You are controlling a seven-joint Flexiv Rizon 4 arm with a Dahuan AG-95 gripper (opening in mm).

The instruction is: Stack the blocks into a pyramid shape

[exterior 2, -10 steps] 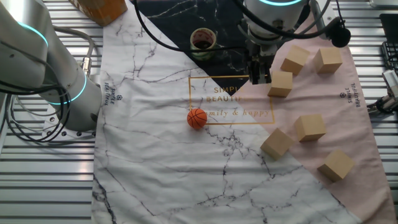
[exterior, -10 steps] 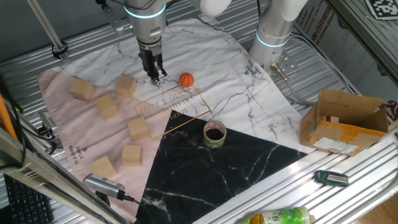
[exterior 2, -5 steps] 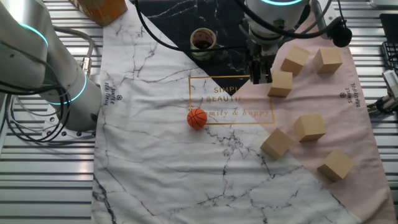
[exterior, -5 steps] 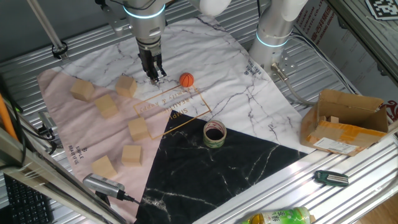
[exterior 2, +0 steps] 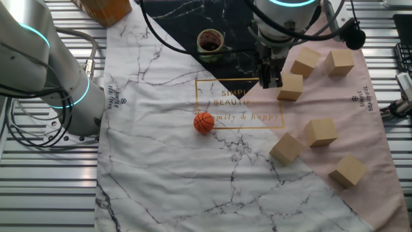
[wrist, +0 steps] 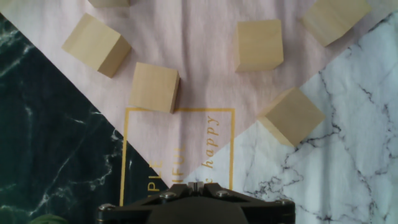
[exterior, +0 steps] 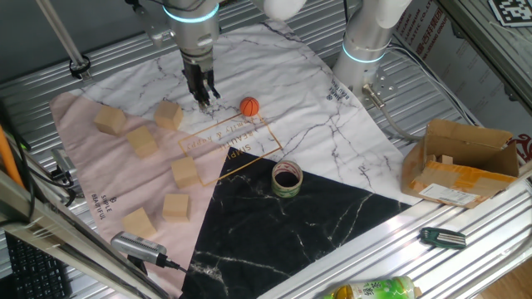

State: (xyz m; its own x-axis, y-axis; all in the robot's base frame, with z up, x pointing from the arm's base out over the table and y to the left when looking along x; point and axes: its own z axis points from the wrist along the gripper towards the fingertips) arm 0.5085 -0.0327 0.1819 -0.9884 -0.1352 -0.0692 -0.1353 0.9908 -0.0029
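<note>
Fingers pressed together, no gap between them in the hand view, nothing held. Gripper (exterior: 203, 100) (exterior 2: 269, 80) (wrist: 196, 186) pointing straight down over the gold-framed lettering on the patterned cloth (exterior: 320, 137), near the border between its pink and white marble fields; well above the cloth. Just beside the gripper, apart from it: nearest block (exterior: 169, 115) (exterior 2: 290, 87), flat on the pink field. Farther out, five more blocks, all single, none stacked and none touching: second block (exterior: 142, 141) (exterior 2: 320, 132), third block (exterior: 110, 120) (exterior 2: 347, 171), fourth block (exterior: 184, 172) (exterior 2: 307, 61), fifth block (exterior: 175, 206) (exterior 2: 339, 62) and sixth block (exterior: 139, 223), the last close to the cloth's near edge. In the other fixed view, one of the six cubes astride the pink-white border. In the hand view, four cubes in full and two cut by the top edge, all ahead of the fingertips. Orange ball (exterior: 249, 106) (exterior 2: 203, 122) on the white marble field, on the gripper's other side from the blocks. Tape roll (exterior: 287, 178) (exterior 2: 210, 40) at the edge of the black marble field with the white. Well apart, off the cloth: open cardboard box (exterior: 461, 162) and second arm's base (exterior: 366, 41) (exterior 2: 38, 77) on the metal table (exterior: 465, 266).
</note>
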